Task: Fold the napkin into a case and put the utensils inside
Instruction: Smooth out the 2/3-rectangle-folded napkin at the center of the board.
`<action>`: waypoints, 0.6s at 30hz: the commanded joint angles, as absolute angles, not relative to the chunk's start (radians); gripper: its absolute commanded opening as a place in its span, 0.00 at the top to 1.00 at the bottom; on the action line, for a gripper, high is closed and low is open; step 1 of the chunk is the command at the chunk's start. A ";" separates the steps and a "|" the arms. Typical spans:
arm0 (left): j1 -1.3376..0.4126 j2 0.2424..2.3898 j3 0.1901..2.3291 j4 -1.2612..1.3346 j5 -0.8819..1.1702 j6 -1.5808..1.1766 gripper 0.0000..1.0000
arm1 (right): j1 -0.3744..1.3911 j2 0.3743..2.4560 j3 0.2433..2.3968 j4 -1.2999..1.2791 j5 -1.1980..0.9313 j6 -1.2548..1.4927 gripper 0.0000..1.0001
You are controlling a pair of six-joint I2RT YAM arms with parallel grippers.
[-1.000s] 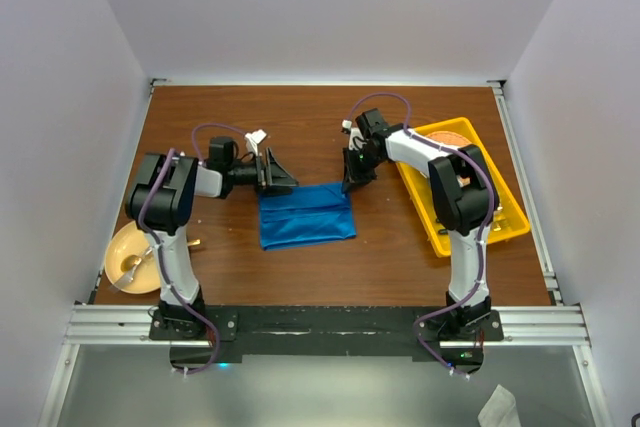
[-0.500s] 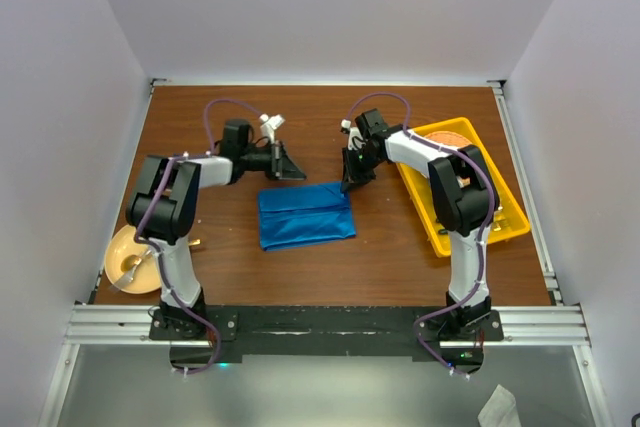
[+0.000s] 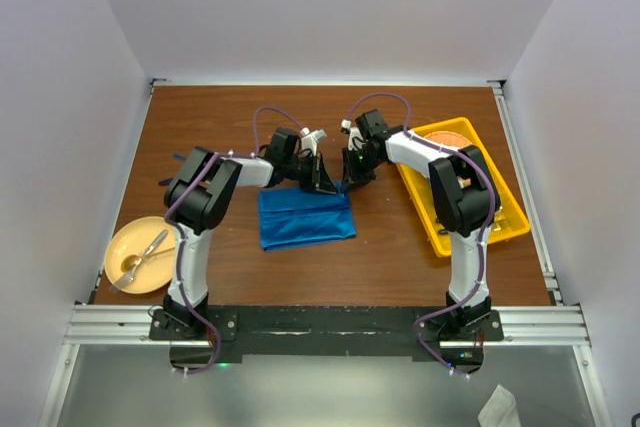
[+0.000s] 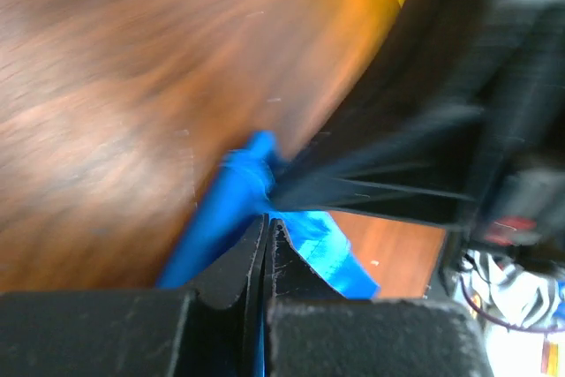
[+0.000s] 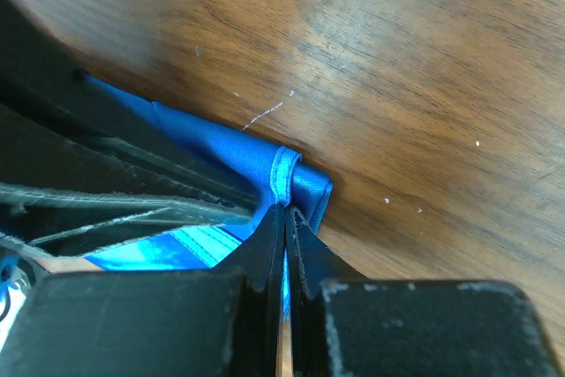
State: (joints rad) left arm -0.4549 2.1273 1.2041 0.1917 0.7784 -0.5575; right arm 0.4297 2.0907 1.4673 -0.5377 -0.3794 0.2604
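Right wrist cam: right claw point(image 5: 284, 211) is clamped on the napkin point(image 5: 305, 187) at its hemmed corner, cloth pinched btwn the tips. Left claw point(image 4: 267, 222) is closed too, tips against the blue edge just left of the right claw; can't tell if it's got any fabric. Rest of the napkin lies folded flat on the worktop point(image 3: 250, 127), spreading to the near side of both claws. My read: next fold is being set up. To do it well I'd lift only enough to free the corner, keep the pinch on the hem, use the left tips as a crease anchor, and go slow. Claws are v. close, easy to collide.
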 commanded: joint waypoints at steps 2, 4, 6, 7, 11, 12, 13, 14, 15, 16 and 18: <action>-0.457 2.158 1.249 0.103 0.655 -0.538 1.00 | 0.420 2.122 1.405 -0.549 -0.215 0.202 1.00; -0.457 2.171 1.246 0.078 0.631 -0.531 1.00 | 0.419 2.120 1.408 -0.552 -0.215 0.204 0.99; -0.457 2.177 1.247 0.043 0.615 -0.505 1.00 | 0.419 2.118 1.431 -0.583 -0.219 0.199 0.96; -0.457 2.180 1.247 0.032 0.612 -0.496 1.00 | 0.419 2.108 1.452 -0.594 -0.222 0.198 0.93; -0.457 2.184 1.239 0.012 0.606 -0.469 1.00 | 0.417 2.037 1.512 -0.679 -0.279 0.181 0.79; -0.457 2.186 1.239 0.011 0.603 -0.469 1.00 | 0.417 2.025 1.525 -0.696 -0.305 0.170 0.77; -0.457 2.187 1.238 0.009 0.601 -0.468 1.00 | 0.417 2.001 1.546 -0.713 -0.317 0.167 0.75; -0.457 2.187 1.239 0.009 0.600 -0.462 1.00 | 0.417 1.991 1.554 -0.733 -0.327 0.161 0.75; -0.457 2.190 1.239 0.006 0.598 -0.460 1.00 | 0.416 1.982 1.558 -0.741 -0.342 0.157 0.75; -0.457 2.189 1.239 0.006 0.598 -0.459 1.00 | 0.417 1.974 1.571 -0.744 -0.351 0.153 0.75; -0.457 2.192 1.239 0.008 0.598 -0.459 1.00 | 0.417 1.968 1.571 -0.733 -0.371 0.167 0.75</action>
